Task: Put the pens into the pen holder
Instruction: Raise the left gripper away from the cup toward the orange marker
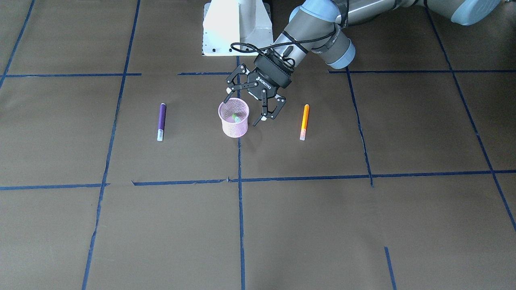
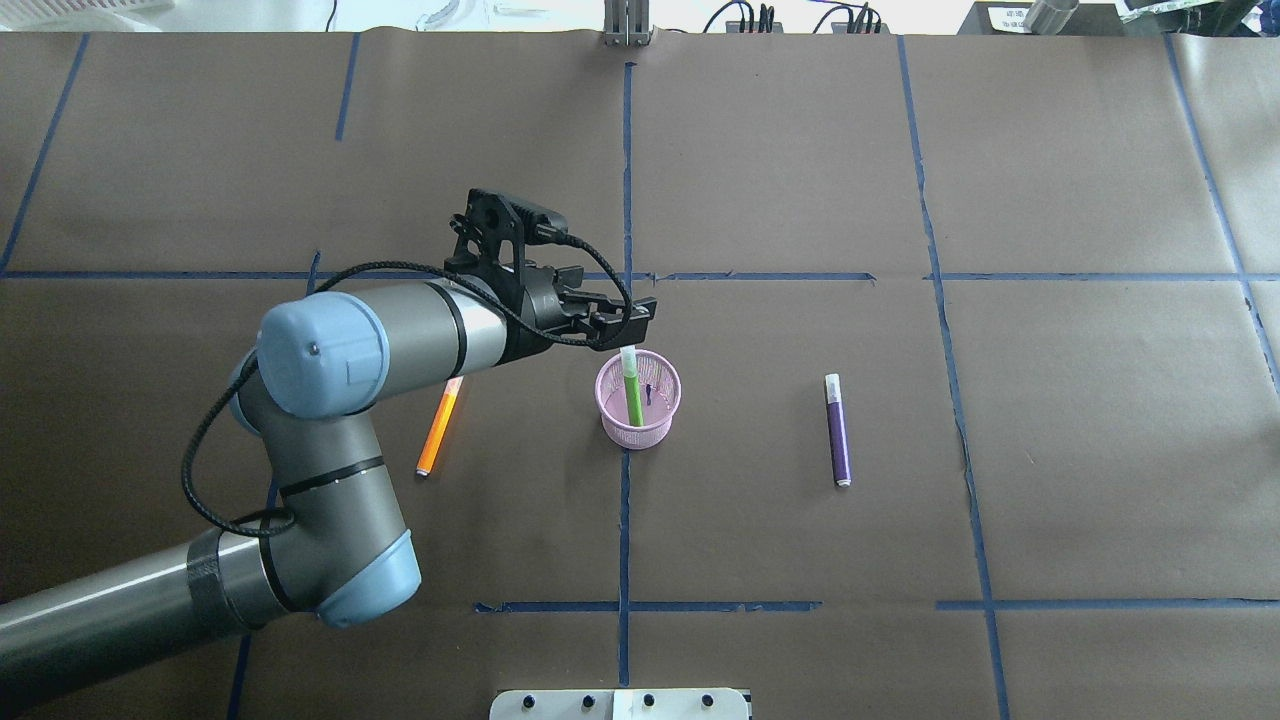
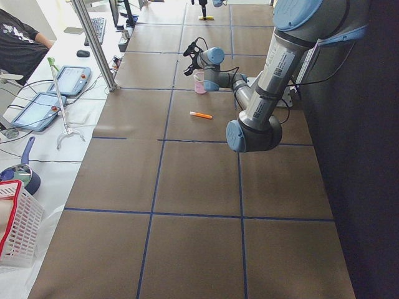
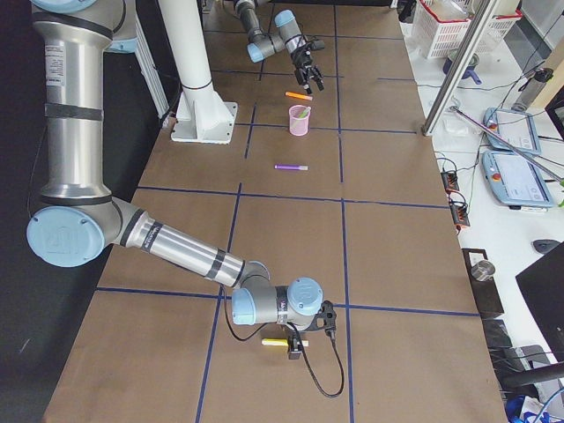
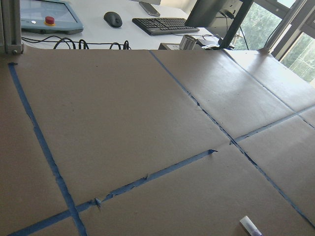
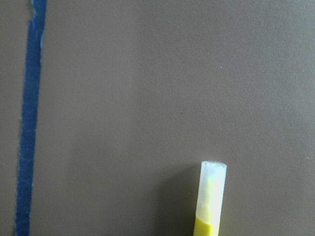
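The pink mesh pen holder point(image 1: 234, 123) point(image 2: 640, 405) stands at the table's middle. A green pen point(image 2: 633, 390) leans inside it, pale cap up. My left gripper point(image 1: 240, 112) point(image 2: 640, 312) hovers just above the holder's rim, open, with nothing between its fingers. The orange pen point(image 1: 304, 121) point(image 2: 439, 427) lies flat on the left arm's side of the holder. On the other side lies the purple pen point(image 1: 161, 121) point(image 2: 838, 430). My right gripper point(image 4: 301, 339) shows in the exterior left and right views, low by a yellow pen point(image 4: 277, 341) point(image 6: 210, 206); I cannot tell its state.
Blue tape lines point(image 1: 240, 209) divide the brown paper table. The white robot base point(image 1: 236, 28) stands behind the holder. Off the table's far edge there are a keyboard point(image 5: 165, 24), tablets point(image 4: 520, 181) and a white basket point(image 3: 15, 230).
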